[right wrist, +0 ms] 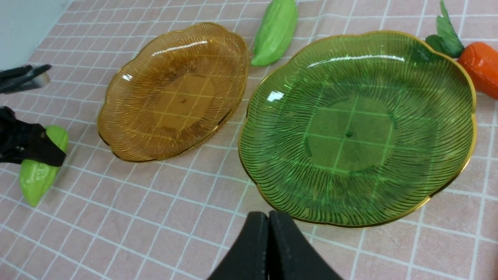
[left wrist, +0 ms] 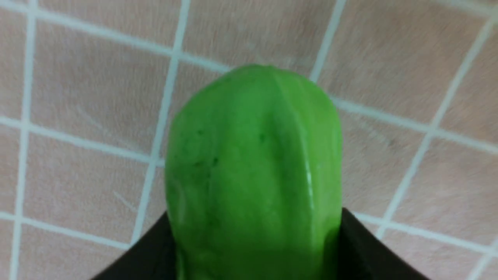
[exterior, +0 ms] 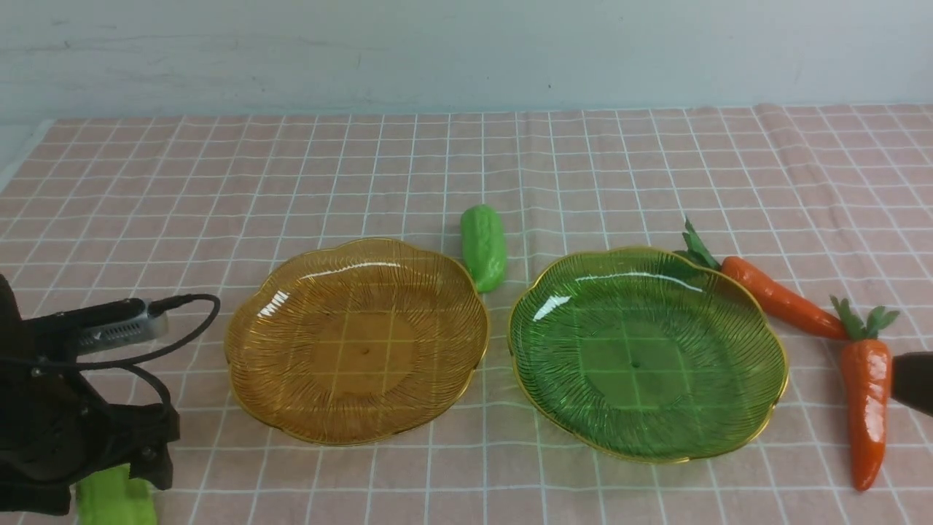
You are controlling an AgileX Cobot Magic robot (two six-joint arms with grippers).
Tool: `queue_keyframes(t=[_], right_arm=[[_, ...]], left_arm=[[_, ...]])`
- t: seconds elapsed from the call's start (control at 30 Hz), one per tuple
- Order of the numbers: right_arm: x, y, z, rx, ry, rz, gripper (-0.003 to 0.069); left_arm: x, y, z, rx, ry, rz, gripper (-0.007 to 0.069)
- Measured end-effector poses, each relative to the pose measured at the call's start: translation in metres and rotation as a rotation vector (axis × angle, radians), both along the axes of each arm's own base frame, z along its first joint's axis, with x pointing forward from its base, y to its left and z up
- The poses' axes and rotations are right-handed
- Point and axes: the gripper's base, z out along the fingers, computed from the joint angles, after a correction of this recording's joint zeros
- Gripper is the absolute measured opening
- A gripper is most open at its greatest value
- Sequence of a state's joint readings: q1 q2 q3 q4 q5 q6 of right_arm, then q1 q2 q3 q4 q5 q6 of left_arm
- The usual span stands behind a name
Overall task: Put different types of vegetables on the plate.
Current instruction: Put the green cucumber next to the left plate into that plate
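Observation:
A light-green ridged gourd (exterior: 116, 503) lies at the near left, and my left gripper (exterior: 109, 483) is shut on it. In the left wrist view the gourd (left wrist: 253, 155) fills the gap, with black fingers (left wrist: 362, 249) pressed on both its sides. A second gourd (exterior: 484, 246) lies between the far rims of the amber plate (exterior: 357, 339) and the green plate (exterior: 645, 350); both plates hold nothing. Two orange carrots (exterior: 780, 297) (exterior: 866, 408) lie right of the green plate. My right gripper (right wrist: 268, 221) is shut and empty, held high above the table, right of the green plate.
A pink checked cloth (exterior: 466, 168) covers the table, and a pale wall stands behind it. My right gripper's tip (exterior: 915, 379) shows at the right edge of the front view, beside the nearer carrot. The left arm's cable (exterior: 182, 328) loops near the amber plate's left side.

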State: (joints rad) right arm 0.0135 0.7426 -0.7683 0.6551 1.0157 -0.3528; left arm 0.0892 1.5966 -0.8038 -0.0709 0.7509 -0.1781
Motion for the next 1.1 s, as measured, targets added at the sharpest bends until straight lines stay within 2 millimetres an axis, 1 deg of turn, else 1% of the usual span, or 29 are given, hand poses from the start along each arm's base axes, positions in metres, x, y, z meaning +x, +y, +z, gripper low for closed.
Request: queue_keyframes(t=[0.07, 0.13, 0.17, 0.2, 0.23, 0.3, 0.33, 0.4, 0.43, 0.53, 0.6, 0.63, 0.67, 0.73, 0.77, 0.8, 0.83, 0.87, 0.9, 0.93, 1.0, 1.03, 1.1], right_arm=[[0.013, -0.002, 0.001, -0.021, 0.032, -0.015, -0.0015], [0.029, -0.004, 0.002, -0.042, 0.060, -0.032, -0.0015], [0.040, -0.005, 0.002, -0.053, 0.068, -0.049, -0.0014], [0.050, -0.007, 0.001, -0.067, 0.067, -0.073, -0.0014], [0.060, -0.010, -0.003, -0.086, 0.074, -0.098, -0.0014], [0.075, -0.019, -0.013, -0.118, 0.105, -0.173, -0.0013], [0.083, -0.027, -0.020, -0.134, 0.143, -0.218, -0.0013], [0.095, -0.043, -0.032, -0.158, 0.201, -0.309, -0.0011], [0.100, -0.052, -0.038, -0.164, 0.229, -0.356, -0.0010], [0.119, -0.080, -0.065, -0.171, 0.342, -0.474, -0.0002], [0.130, -0.085, -0.082, -0.178, 0.399, -0.475, 0.0027], [0.135, -0.086, -0.092, -0.181, 0.431, -0.469, 0.0052], [0.141, -0.087, -0.103, -0.187, 0.457, -0.458, 0.0078], [0.151, -0.089, -0.120, -0.205, 0.490, -0.439, 0.0163], [0.154, -0.089, -0.127, -0.209, 0.504, -0.434, 0.0189], [0.158, -0.089, -0.135, -0.214, 0.515, -0.428, 0.0246], [0.163, -0.089, -0.145, -0.216, 0.537, -0.424, 0.0315], [0.166, -0.089, -0.152, -0.220, 0.547, -0.419, 0.0365], [0.168, -0.088, -0.159, -0.220, 0.556, -0.417, 0.0412], [0.171, -0.087, -0.163, -0.221, 0.559, -0.416, 0.0448], [0.174, -0.084, -0.171, -0.225, 0.566, -0.409, 0.0495], [0.176, -0.082, -0.176, -0.228, 0.573, -0.403, 0.0526], [0.180, -0.079, -0.185, -0.235, 0.578, -0.394, 0.0563]], left_arm=[[0.009, -0.005, 0.014, -0.008, -0.028, -0.027, 0.0348], [0.016, -0.016, 0.030, -0.018, -0.059, -0.095, 0.0348], [0.020, -0.023, 0.040, -0.020, -0.080, -0.139, 0.0347], [0.027, -0.036, 0.053, -0.025, -0.119, -0.198, 0.0348], [0.030, -0.046, 0.061, -0.028, -0.146, -0.244, 0.0348], [0.038, -0.063, 0.074, -0.034, -0.207, -0.305, 0.0347], [0.041, -0.072, 0.080, -0.037, -0.243, -0.335, 0.0347], [0.049, -0.096, 0.093, -0.045, -0.367, -0.403, 0.0347], [0.051, -0.104, 0.096, -0.048, -0.408, -0.425, 0.0347], [0.058, -0.118, 0.103, -0.053, -0.531, -0.446, 0.0349], [0.064, -0.120, 0.100, -0.052, -0.567, -0.440, 0.0352], [0.067, -0.121, 0.097, -0.051, -0.572, -0.439, 0.0355], [0.071, -0.122, 0.090, -0.049, -0.568, -0.436, 0.0367], [0.077, -0.123, 0.075, -0.045, -0.529, -0.438, 0.0403], [0.079, -0.124, 0.070, -0.044, -0.513, -0.439, 0.0420], [0.081, -0.125, 0.063, -0.042, -0.493, -0.441, 0.0463], [0.082, -0.125, 0.059, -0.040, -0.481, -0.446, 0.0494], [0.082, -0.125, 0.057, -0.040, -0.472, -0.449, 0.0526], [0.083, -0.125, 0.057, -0.038, -0.465, -0.455, 0.0559], [0.083, -0.126, 0.058, -0.038, -0.463, -0.459, 0.0576], [0.086, -0.126, 0.063, -0.038, -0.470, -0.465, 0.0598], [0.088, -0.127, 0.068, -0.038, -0.480, -0.468, 0.0601], [0.092, -0.129, 0.078, -0.042, -0.494, -0.470, 0.0593]])
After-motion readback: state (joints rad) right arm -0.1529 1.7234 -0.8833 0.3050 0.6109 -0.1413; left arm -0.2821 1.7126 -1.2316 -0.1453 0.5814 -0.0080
